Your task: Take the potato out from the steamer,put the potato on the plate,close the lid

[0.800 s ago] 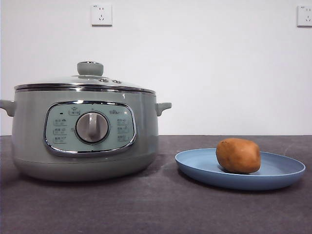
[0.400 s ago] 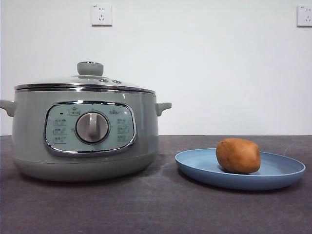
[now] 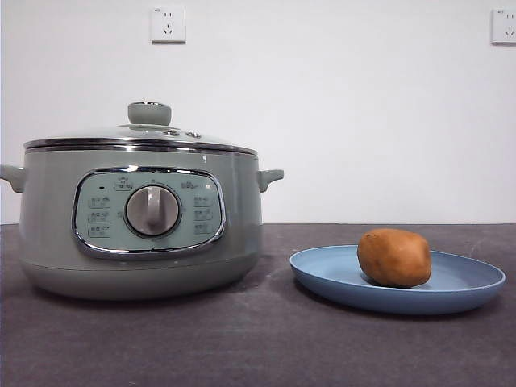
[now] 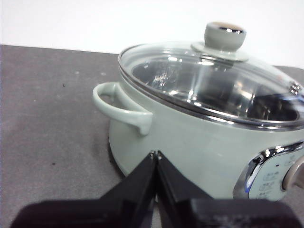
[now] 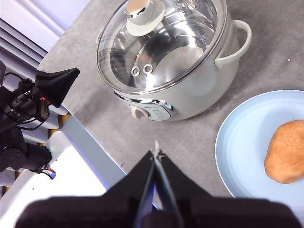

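Judging by how things lie, little is left to go wrong: the potato (image 3: pixel 394 257) already rests on the plate (image 3: pixel 468 288), and the lid (image 3: pixel 137 135) sits on the steamer (image 3: pixel 137 234), its steel rim level all round the pot's mouth. The risks that remain would come from the arms themselves. The left gripper (image 4: pixel 156 154) hangs just beside the steamer's wall below one side handle, jaws clenched together on nothing, so a careless swing from there could knock the pot and jar the lid askew. The right gripper (image 5: pixel 156 153), also pinched shut and empty, hovers above the tabletop between the steamer and the plate; a low sweep toward the plate could clip its rim and send the potato, which lies unsecured toward the middle of the plate, rolling off. Whether the lid is fully seated on the far side is hard to confirm through the glare on the glass, though it looks flush. The steamer stands toward one side of the tabletop, the plate near it toward the other, the two apart. Counted: one potato, one steamer, one plate, one lid, two grippers; on the wall behind, two sockets (image 3: pixel 168 24).
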`<action>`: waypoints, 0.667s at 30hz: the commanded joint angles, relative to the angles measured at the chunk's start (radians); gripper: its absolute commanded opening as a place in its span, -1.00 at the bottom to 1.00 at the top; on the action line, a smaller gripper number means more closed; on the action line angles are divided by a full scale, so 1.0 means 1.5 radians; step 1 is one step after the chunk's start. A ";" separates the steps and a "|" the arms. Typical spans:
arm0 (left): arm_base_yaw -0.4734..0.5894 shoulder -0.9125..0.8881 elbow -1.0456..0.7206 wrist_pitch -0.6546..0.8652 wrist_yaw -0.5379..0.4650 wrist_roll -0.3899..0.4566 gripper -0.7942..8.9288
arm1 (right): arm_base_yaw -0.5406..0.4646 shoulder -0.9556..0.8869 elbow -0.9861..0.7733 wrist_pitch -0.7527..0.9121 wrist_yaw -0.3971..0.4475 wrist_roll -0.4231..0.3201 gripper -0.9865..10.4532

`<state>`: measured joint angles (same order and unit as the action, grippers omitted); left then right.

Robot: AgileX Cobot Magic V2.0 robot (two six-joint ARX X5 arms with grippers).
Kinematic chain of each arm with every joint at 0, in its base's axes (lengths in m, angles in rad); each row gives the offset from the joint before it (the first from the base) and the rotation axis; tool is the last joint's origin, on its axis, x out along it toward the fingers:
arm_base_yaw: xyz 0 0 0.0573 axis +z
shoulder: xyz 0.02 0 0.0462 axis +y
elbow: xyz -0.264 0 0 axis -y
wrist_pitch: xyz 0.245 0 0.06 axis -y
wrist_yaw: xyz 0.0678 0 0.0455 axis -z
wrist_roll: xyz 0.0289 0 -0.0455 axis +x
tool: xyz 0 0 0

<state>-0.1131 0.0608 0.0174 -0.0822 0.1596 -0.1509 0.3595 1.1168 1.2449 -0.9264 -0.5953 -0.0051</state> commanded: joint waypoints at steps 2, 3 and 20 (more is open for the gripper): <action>0.003 -0.014 -0.009 -0.024 -0.011 -0.005 -0.84 | -0.001 0.001 -0.003 0.003 -0.001 -0.005 -0.83; 0.003 -0.017 -0.009 -0.033 -0.017 -0.005 -0.84 | -0.001 0.001 -0.003 0.003 -0.001 -0.005 -0.83; 0.003 -0.038 -0.009 -0.062 -0.018 -0.005 -0.84 | -0.001 0.001 -0.003 0.004 -0.001 -0.005 -0.83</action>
<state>-0.1120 0.0048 0.0174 -0.1776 0.1329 -0.1520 0.3595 1.1168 1.2449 -0.9264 -0.5949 -0.0051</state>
